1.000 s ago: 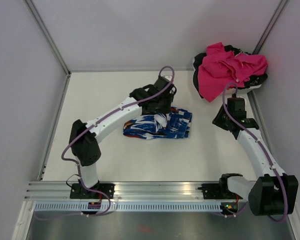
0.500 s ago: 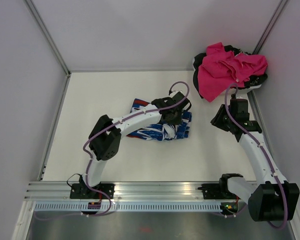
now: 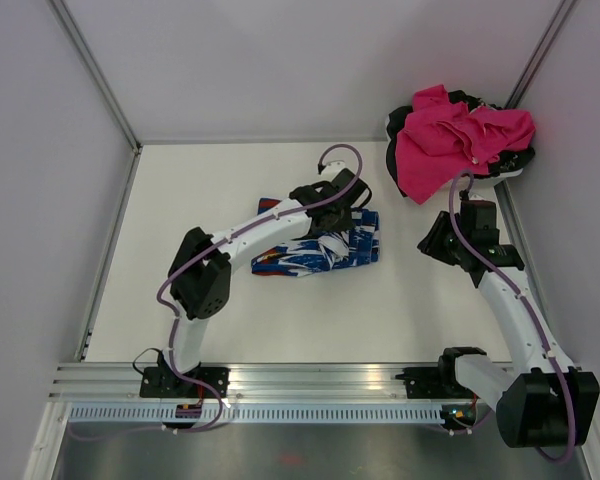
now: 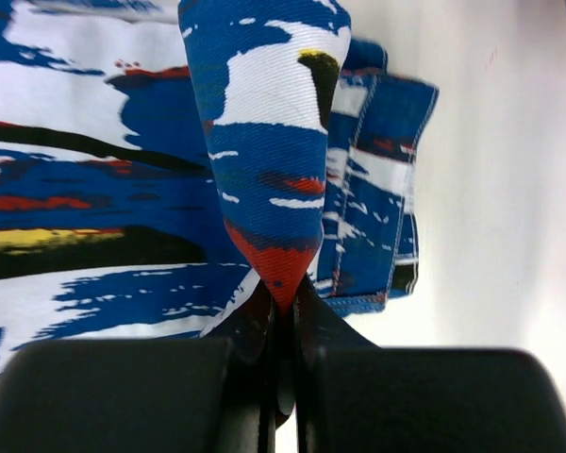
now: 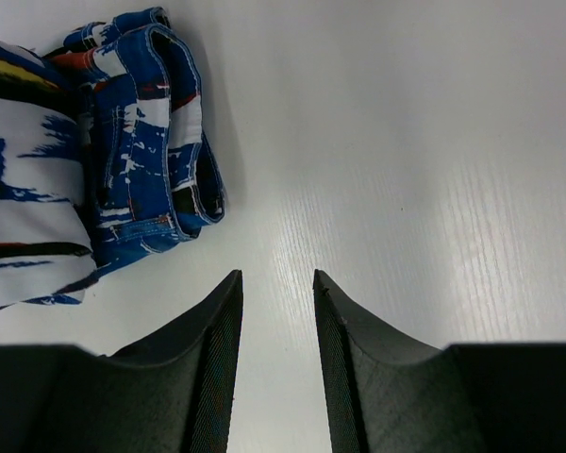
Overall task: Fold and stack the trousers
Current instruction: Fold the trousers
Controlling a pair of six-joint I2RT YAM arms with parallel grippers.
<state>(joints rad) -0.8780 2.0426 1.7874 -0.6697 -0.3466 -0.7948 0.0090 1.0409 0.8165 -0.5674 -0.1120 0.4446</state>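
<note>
On the white worktop [image 3: 230, 190] the trousers [image 3: 325, 252] lie centrally, part folded; your left fingers [image 4: 123, 396] pinch a fold, right fingers [image 5: 212, 377] gape empty to their right; carry that fold over evenly and low

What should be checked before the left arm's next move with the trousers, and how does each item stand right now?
1. Left end effector shut on a pinch of the trousers: ok.
2. Right end effector open, holding nothing, apart from the trousers: ok.
3. Trousers lying flat: not ok, one fold is lifted in the pinch.
4. Number of fabric layers pinched: cannot tell.
5. Pink clothes apart from the trousers: ok.
</note>
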